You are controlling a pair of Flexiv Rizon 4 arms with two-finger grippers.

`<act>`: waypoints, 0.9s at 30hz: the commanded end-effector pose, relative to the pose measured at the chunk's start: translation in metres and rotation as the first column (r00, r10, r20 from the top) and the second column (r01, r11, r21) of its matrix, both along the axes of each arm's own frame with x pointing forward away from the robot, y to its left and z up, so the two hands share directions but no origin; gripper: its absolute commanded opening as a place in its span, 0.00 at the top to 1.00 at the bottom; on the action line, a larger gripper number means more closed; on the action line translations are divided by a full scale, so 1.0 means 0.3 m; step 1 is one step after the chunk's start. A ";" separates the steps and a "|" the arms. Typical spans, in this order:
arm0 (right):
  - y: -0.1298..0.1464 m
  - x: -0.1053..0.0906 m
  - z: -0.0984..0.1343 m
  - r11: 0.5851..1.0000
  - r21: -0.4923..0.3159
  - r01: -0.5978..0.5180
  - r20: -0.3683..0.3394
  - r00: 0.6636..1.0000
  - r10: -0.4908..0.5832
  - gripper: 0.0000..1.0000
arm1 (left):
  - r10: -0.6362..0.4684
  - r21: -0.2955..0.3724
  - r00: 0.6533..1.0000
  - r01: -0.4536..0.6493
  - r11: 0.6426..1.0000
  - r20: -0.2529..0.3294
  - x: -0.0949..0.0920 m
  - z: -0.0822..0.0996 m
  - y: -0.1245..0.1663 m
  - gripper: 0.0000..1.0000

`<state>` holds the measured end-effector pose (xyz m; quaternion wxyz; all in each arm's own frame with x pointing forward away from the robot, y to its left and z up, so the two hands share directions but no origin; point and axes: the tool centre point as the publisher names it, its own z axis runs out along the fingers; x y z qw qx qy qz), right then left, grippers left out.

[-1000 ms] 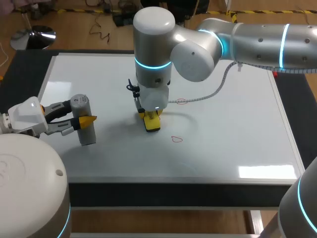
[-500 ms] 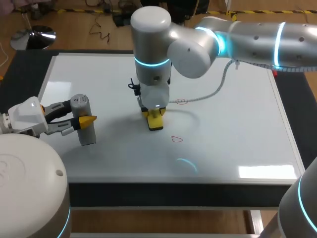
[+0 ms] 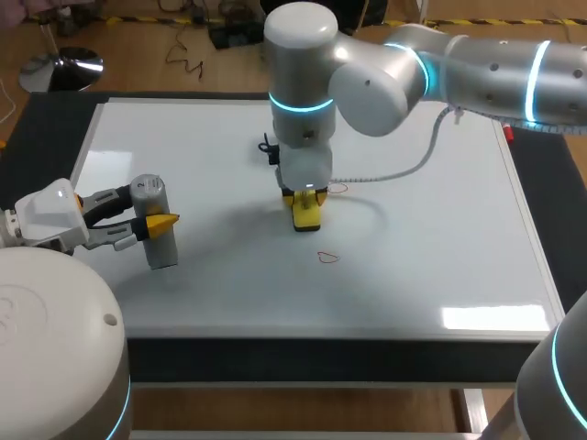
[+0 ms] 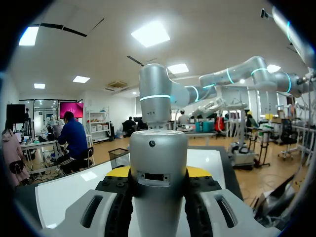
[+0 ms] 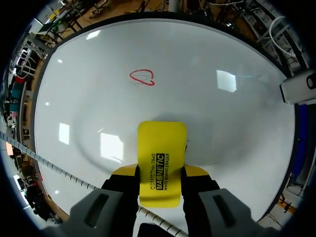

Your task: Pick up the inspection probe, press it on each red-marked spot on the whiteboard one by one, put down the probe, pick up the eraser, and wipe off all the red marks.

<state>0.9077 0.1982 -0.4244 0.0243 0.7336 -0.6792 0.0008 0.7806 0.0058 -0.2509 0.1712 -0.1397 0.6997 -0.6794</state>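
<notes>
right end effector (image 5: 160,172) clamps the black-lettered yellow eraser (image 5: 162,145) on the whiteboard (image 5: 227,128), left end effector (image 4: 158,173) grips the grey probe (image 4: 158,155).

Bright, even light is coming from overhead. Whiteboard (image 3: 440,229) is throwing back a hard white glare patch (image 3: 491,317) at its near right corner, plus smaller ones in R wrist view. Soft grey shadow (image 3: 243,225) is pooling mid-whiteboard, under R arm (image 3: 385,82).

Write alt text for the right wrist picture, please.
The right gripper holds a yellow eraser between its fingers, over the whiteboard. One small red mark lies ahead of the eraser, not yet wiped.
</notes>
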 end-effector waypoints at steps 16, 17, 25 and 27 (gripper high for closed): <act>-0.251 0.089 0.175 0.989 0.068 0.129 0.045 0.990 -0.132 1.00 | 0.001 -0.001 1.000 -0.001 1.000 0.003 -0.002 0.001 0.000 1.00; -0.290 0.099 0.176 0.986 0.072 0.153 0.043 0.987 -0.156 1.00 | 0.001 -0.001 1.000 -0.001 1.000 0.003 -0.002 0.001 0.000 1.00; -0.526 0.140 0.187 0.954 0.069 0.293 0.044 0.954 -0.296 1.00 | 0.001 -0.001 1.000 -0.001 1.000 0.003 -0.002 0.001 0.000 1.00; -0.572 0.146 0.189 0.945 0.070 0.318 0.043 0.946 -0.321 1.00 | 0.001 -0.001 1.000 -0.001 1.000 0.003 -0.002 0.001 0.000 1.00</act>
